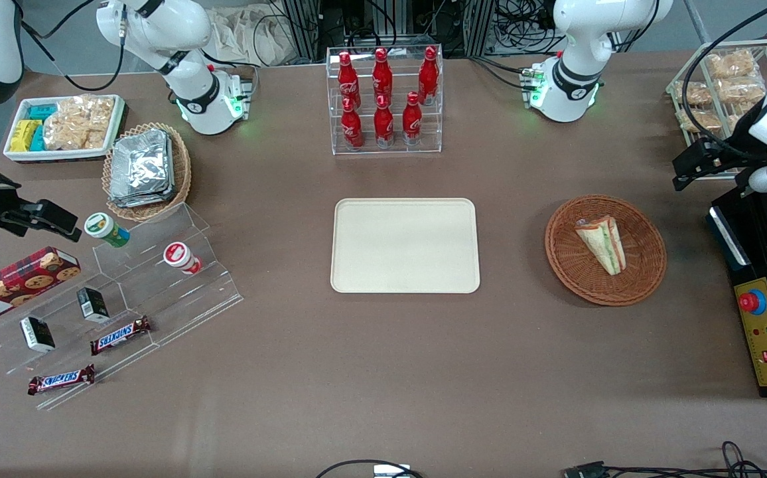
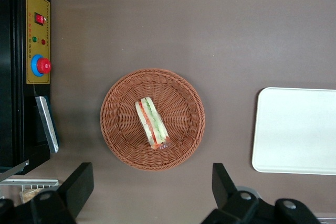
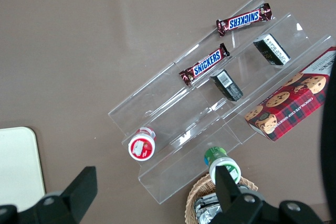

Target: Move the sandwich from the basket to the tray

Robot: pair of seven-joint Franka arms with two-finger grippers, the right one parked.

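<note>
Looking from the front, we see the sandwich lying inside the basket, which sits on the brown table toward the working arm's end. The tray lies bare at the middle, well apart from the basket, nearer the camera than the rack of red bottles. Our gripper hangs high near the table's edge, close to the black control box. From the left wrist we look down between widely spread fingers on the basket and sandwich, untouched. From the right wrist, snack bars, boxes and tubs on a clear stand.
</note>
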